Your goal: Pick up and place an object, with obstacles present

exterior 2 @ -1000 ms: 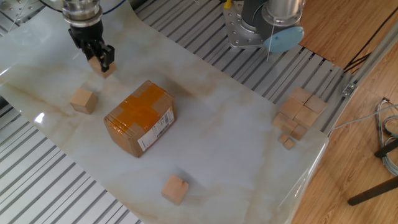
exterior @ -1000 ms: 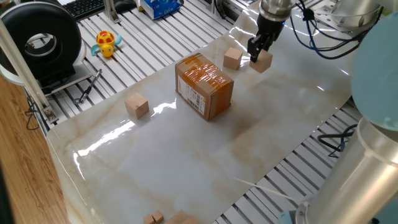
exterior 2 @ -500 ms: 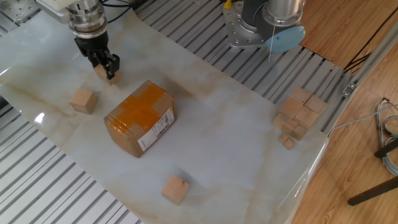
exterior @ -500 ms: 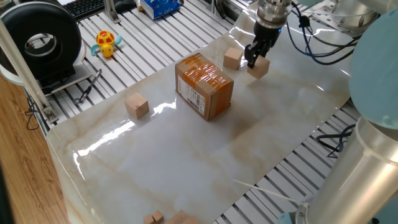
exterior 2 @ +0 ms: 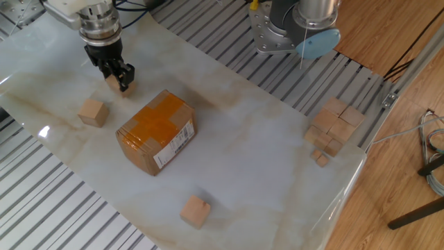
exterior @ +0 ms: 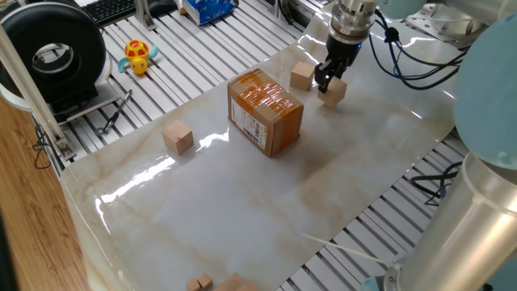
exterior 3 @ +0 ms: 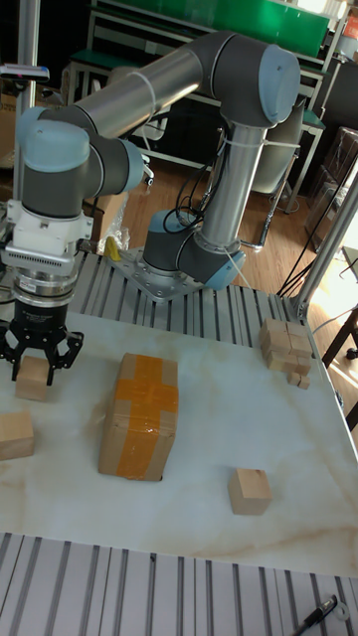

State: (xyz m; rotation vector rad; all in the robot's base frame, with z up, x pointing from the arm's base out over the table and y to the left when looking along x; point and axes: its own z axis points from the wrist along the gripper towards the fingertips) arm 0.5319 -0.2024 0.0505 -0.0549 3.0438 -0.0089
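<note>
The object, a small tan wooden cube (exterior: 335, 94), sits between the fingers of my gripper (exterior: 328, 83), which is shut on it, low over the marble sheet at its far side. In the other fixed view the cube (exterior 2: 112, 83) shows just under the gripper (exterior 2: 116, 76). The tall view has the cube (exterior 3: 32, 384) at the left, with the gripper (exterior 3: 35, 368) straddling it; whether the cube touches the sheet I cannot tell. The obstacle, a brown cardboard box (exterior: 266, 111) (exterior 2: 156, 132) (exterior 3: 137, 413) with orange tape, stands close by near the sheet's middle.
A second cube (exterior: 301, 76) (exterior 2: 92, 112) lies just beside the gripper, and a third (exterior: 178, 137) (exterior 2: 195, 211) beyond the box. A pile of cubes (exterior 2: 333, 125) sits at the sheet's corner. A yellow toy (exterior: 139, 56) and a black reel (exterior: 53, 55) are off the sheet.
The gripper has come down with the cube and shifted slightly toward the box and the neighbouring cube. The box and the other cubes have not moved.
</note>
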